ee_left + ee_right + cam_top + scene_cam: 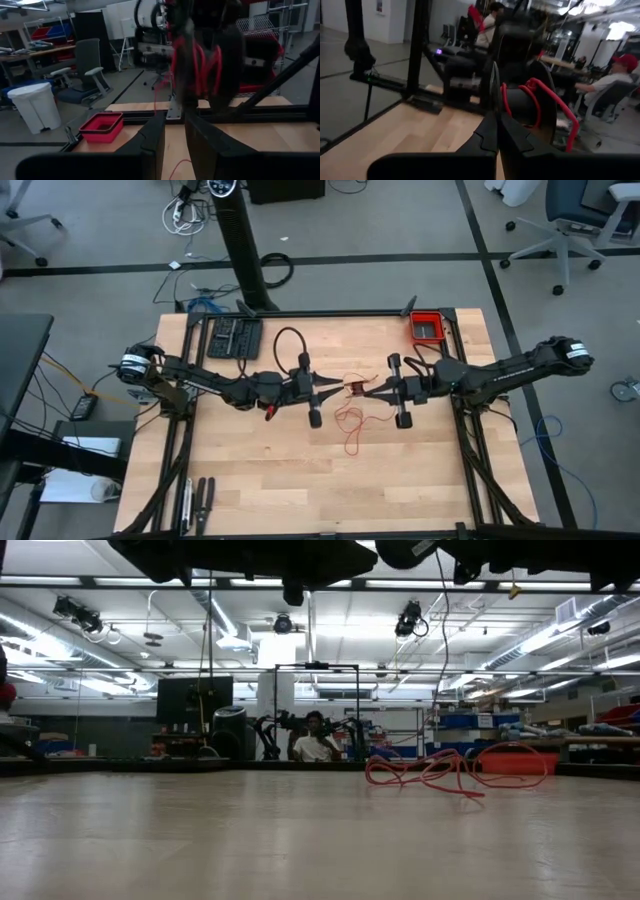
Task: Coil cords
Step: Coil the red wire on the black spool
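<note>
Both arms meet tip to tip over the middle of the wooden table (250,480), raised clear of its surface. The right gripper (368,390) is clenched, and the red cord (352,420) is wound in several loops around a small dark spool between it and the left gripper (340,388), whose fingers stand part-way apart; whether the right fingertips pinch a strand cannot be told. From that bundle the rest of the cord hangs down and lies in loose wavy loops on the wood just in front of the two grippers, its tail running toward the near edge. The near half of the table is bare wood on both sides of the cord, but for some dark-handled tools at the near left. At the far right corner sits a red bin (427,327), at the far left a black tray (233,337), with a black cable loop (290,345) beside it. In the low view a person (316,740) sits beyond the far edge.
</note>
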